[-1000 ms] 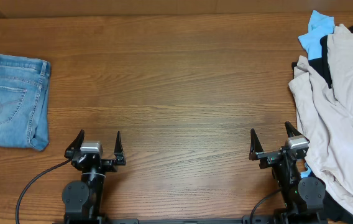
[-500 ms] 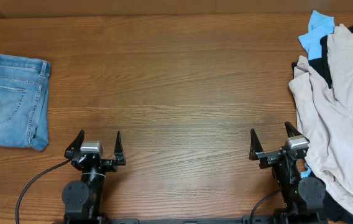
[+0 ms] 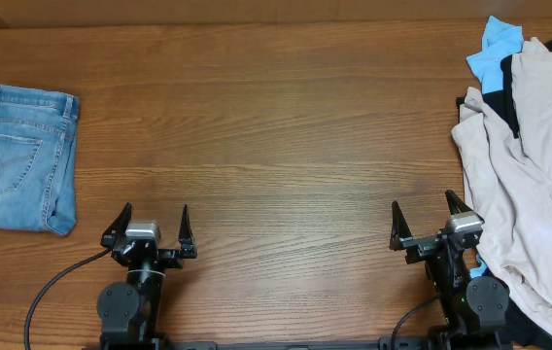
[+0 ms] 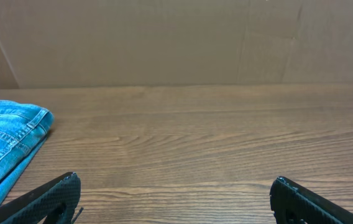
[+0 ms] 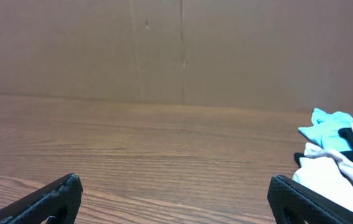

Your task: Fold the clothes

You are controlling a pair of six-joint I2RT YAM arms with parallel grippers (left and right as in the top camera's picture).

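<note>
Shorts (image 3: 529, 165), right edge, heaped with black garment (image 3: 507, 105), blue garment (image 3: 495, 44): a pull risks dragging all off. Left tool (image 3: 155, 209), right tool (image 3: 422, 202): released, empty.

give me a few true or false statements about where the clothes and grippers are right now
1. Folded jeans lie on the left side of the table. True.
2. The right gripper grips the beige garment. False: it is open and holds nothing.
3. The left gripper is open. True.
4. The light blue garment lies beside the jeans. False: it lies at the right, by the beige garment.
</note>
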